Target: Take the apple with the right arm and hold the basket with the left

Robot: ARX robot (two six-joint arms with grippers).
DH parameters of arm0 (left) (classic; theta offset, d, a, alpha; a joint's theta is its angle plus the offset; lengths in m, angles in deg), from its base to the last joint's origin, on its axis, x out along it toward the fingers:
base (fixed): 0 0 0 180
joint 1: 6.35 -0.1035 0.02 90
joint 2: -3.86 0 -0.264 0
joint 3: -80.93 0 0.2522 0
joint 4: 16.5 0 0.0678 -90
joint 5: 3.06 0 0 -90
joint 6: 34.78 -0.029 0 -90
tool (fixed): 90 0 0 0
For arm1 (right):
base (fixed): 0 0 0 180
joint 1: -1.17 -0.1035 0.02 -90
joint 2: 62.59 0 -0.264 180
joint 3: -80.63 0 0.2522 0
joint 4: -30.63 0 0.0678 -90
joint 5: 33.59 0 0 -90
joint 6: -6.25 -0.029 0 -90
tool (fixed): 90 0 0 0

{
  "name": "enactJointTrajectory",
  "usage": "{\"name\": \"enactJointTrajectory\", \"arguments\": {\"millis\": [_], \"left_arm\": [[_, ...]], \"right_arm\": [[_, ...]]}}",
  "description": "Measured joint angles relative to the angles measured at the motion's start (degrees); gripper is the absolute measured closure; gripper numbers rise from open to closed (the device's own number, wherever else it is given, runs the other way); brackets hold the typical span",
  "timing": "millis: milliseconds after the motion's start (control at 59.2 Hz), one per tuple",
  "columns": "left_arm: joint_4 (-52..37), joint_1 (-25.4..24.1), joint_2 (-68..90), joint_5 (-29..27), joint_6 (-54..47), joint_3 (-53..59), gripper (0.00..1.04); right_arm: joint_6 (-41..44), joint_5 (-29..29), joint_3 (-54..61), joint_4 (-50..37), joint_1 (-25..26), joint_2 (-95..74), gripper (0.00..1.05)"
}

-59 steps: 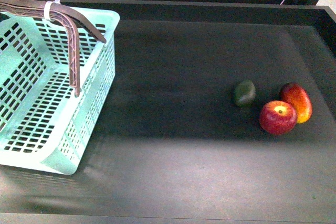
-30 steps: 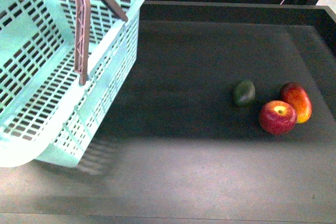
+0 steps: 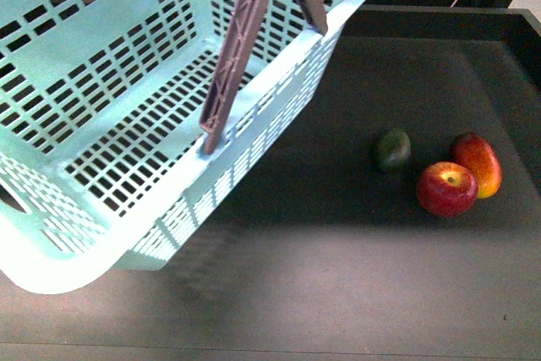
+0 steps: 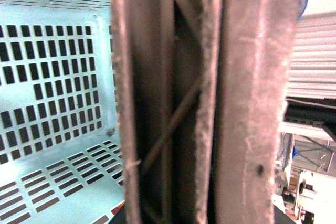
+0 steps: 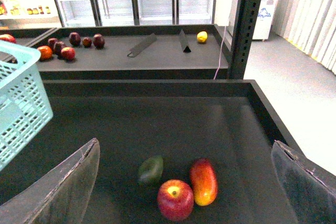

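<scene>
The apple [image 3: 447,188] is round and red with a yellow patch at the stem. It lies on the dark shelf at the right and also shows in the right wrist view [image 5: 175,200]. My right gripper [image 5: 184,182] is open and empty, hovering above and short of the apple, with wide-spread fingers [image 5: 63,187]. The turquoise basket [image 3: 127,82] is lifted and tilted at the left. My left gripper is shut on the basket's mauve handle [image 4: 210,98], which fills the left wrist view. The left gripper itself is hidden.
An elongated red-yellow fruit [image 3: 477,164] touches the apple on its right. A small dark green fruit [image 3: 393,150] lies just left of them. The shelf has a raised rim [image 3: 439,19] at the back. A farther shelf carries several fruits [image 5: 68,52].
The basket has been lifted and swung to the right and toward the camera, tilting more. The three fruits have not moved.
</scene>
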Motion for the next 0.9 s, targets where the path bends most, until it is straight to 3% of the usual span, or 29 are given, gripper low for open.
{"name": "enactJointTrajectory", "arguments": {"millis": [422, 895], "left_arm": [[4.04, 11.41, -0.96, 3.52, -7.93, -4.55, 0.90], [4.22, 13.42, -1.92, 3.72, -10.88, -5.42, 0.90]], "right_arm": [[0.00, 0.00, 0.00, 0.00, 0.00, 0.00, 0.09], [0.00, 0.00, 0.00, 0.00, 0.00, 0.00, 0.09]]}}
